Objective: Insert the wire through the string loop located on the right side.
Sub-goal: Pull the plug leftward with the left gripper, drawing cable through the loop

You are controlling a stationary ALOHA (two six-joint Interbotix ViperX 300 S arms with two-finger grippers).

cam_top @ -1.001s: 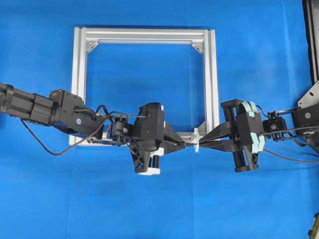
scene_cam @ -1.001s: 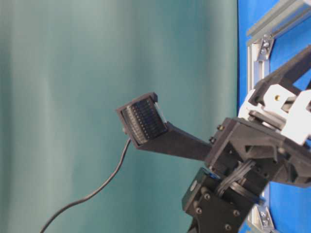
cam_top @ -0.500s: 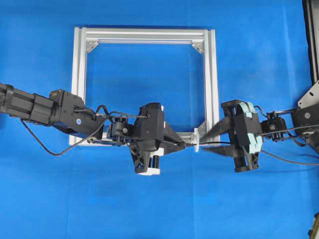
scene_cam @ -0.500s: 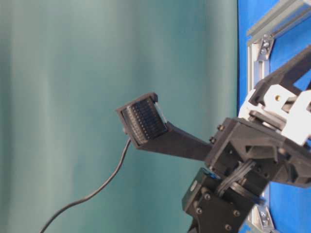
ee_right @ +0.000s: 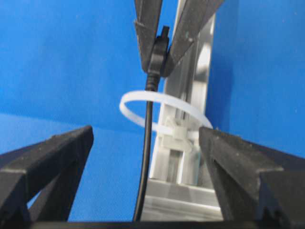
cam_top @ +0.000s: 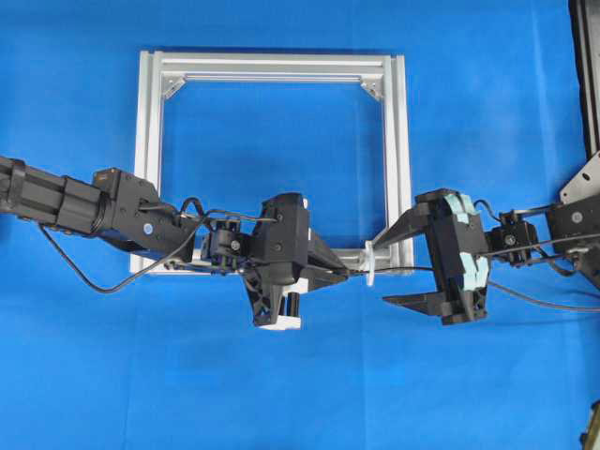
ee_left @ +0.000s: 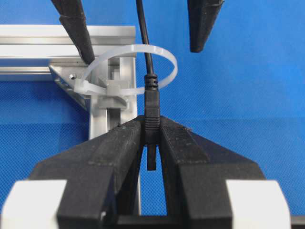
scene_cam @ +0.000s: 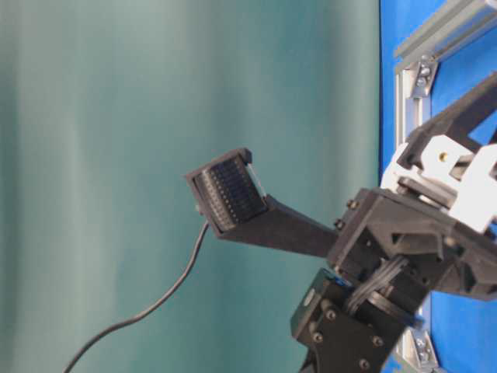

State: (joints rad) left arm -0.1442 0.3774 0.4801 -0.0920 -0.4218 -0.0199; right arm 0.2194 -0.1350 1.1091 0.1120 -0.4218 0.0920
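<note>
The thin black wire ends in a small plug, and my left gripper is shut on that plug. From the plug the wire runs through the white string loop, which is fixed to the frame's lower right corner. My right gripper stands wide open just past the loop, one finger on each side of the wire and neither touching it. In the overhead view the left gripper and the right gripper face each other across the loop.
The square silver aluminium frame lies flat on the blue mat, with grey corner brackets inside it. The table-level view shows one ribbed wrist camera and a thin cable against a green curtain.
The right gripper's jaws have spread from shut on the wire to wide open, letting the wire go. The left gripper, plug and loop have not moved.
</note>
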